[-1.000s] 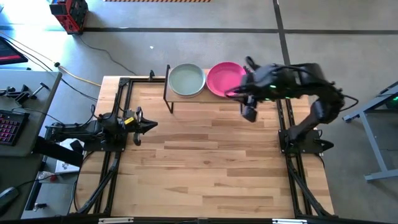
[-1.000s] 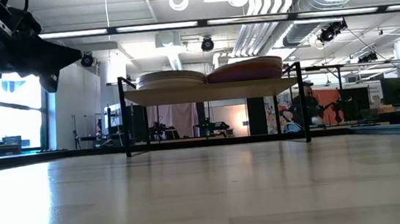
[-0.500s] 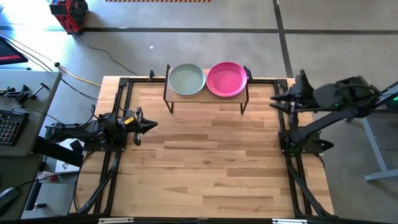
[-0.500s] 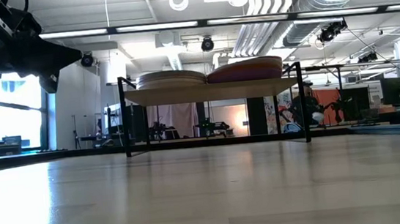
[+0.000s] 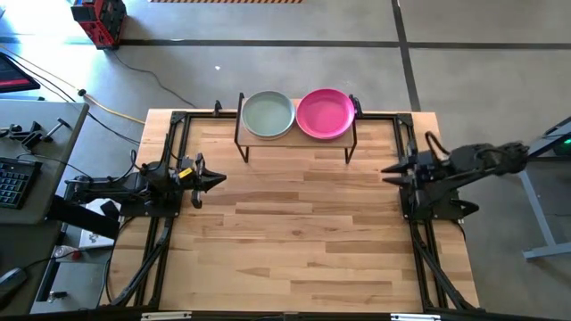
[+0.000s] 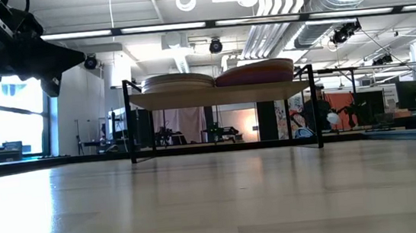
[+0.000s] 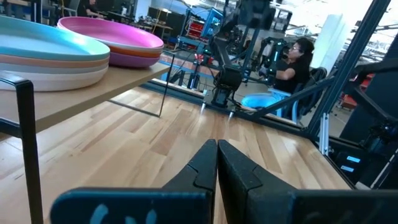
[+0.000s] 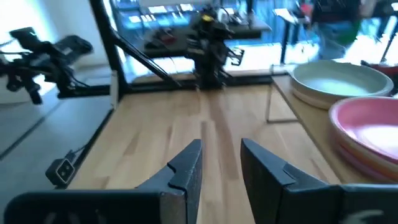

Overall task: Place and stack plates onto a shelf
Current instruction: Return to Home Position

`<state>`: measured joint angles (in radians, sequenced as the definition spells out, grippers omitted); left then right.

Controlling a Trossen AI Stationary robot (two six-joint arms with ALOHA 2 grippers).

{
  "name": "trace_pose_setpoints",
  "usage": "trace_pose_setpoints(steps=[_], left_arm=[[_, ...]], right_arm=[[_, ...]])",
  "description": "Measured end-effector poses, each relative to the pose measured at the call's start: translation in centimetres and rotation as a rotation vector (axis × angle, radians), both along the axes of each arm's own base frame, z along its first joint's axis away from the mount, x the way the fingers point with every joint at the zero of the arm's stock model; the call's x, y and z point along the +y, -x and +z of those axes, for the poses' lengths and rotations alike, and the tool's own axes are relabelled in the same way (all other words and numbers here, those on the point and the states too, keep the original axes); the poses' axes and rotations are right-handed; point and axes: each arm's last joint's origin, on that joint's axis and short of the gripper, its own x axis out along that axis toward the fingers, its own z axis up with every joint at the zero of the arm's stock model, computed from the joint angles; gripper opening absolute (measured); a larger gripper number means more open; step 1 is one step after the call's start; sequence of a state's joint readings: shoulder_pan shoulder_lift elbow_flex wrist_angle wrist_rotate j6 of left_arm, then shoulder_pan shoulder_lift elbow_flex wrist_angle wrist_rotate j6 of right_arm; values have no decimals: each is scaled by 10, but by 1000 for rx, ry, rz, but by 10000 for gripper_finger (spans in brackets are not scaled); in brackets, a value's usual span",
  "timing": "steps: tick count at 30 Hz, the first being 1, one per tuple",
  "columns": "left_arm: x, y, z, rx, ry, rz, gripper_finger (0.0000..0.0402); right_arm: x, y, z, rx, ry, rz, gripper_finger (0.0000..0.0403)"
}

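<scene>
Wooden tabletop (image 5: 294, 232): bare across its middle.
Shelf (image 6: 221, 94): at the far edge, long axis running left to right, parallel to that edge.
Plates: two level stacks side by side on the shelf, a pale teal plate (image 5: 268, 115) topping the left and a magenta plate (image 5: 326, 113) topping the right.
Left gripper (image 5: 217, 179): low at the left edge, pointing inward, fingers pressed together, empty.
Right gripper (image 5: 388, 169): high at the right edge, pointing inward, fingers slightly apart, empty.
</scene>
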<state>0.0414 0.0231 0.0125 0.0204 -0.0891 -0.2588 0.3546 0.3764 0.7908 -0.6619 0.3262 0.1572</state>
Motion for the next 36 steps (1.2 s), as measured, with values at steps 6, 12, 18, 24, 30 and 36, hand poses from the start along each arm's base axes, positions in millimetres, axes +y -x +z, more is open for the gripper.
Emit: trace_pose_setpoints(steps=[6, 12, 18, 24, 30, 36], left_arm=[[0, 0, 0, 0, 0, 0, 3], [0, 0, 0, 0, 0, 0, 3], [0, 0, 0, 0, 0, 0, 3], [0, 0, 0, 0, 0, 0, 3], [0, 0, 0, 0, 0, 0, 3], [0, 0, 0, 0, 0, 0, 3]], right_arm=[[5, -12, -58, -81, 19, 28, 94], [8, -20, -107, -79, -5, 33, 94], [11, -26, -135, -122, 18, 62, 94], [13, -30, -157, -147, 21, 66, 94], [14, -31, -165, -169, 34, 99, 94], [16, -32, -168, -196, 39, 171, 94]])
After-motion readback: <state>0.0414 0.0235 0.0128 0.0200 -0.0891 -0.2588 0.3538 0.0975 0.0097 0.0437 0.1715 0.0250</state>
